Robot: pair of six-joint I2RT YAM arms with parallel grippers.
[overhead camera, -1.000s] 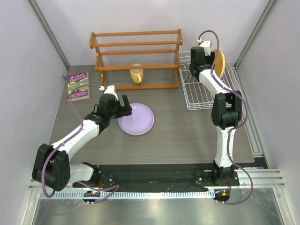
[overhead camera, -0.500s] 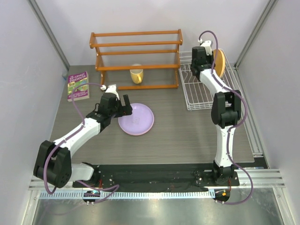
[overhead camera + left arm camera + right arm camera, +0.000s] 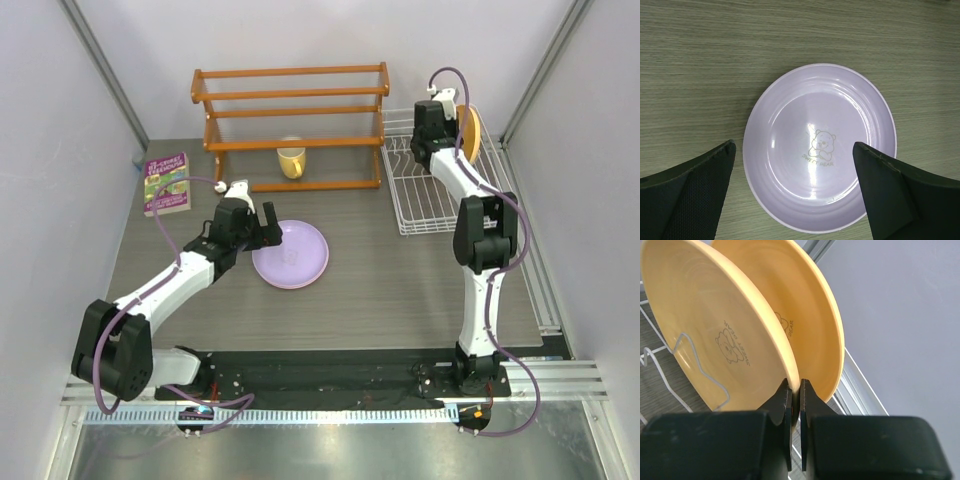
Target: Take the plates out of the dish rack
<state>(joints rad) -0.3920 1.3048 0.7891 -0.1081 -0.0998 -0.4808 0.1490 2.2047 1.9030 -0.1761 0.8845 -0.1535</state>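
A pale lavender plate [image 3: 291, 253] with a bear print lies flat on the table. My left gripper [image 3: 794, 146] hovers open just above the lavender plate [image 3: 820, 100], one finger just out past its edge, the other over the plate; in the top view the left gripper [image 3: 262, 232] sits at the plate's left edge. Two orange-yellow plates stand on edge in the white wire dish rack [image 3: 430, 195] at the back right. My right gripper [image 3: 795, 385] is shut on the rim of the nearer orange-yellow plate [image 3: 705, 330]. The farther one [image 3: 812, 315] stands right behind it. No pink plate shows.
A brown wooden slatted shelf [image 3: 290, 110] stands along the back, with a yellow mug [image 3: 291, 160] under it. A purple book [image 3: 167, 183] lies at the back left. A white rack tine [image 3: 700, 371] props the plate's face. A metal rail [image 3: 535, 270] runs down the right side.
My right gripper's jaws have closed onto the rim of the nearer orange-yellow plate. The left arm has shifted slightly and stays open over the lavender plate.
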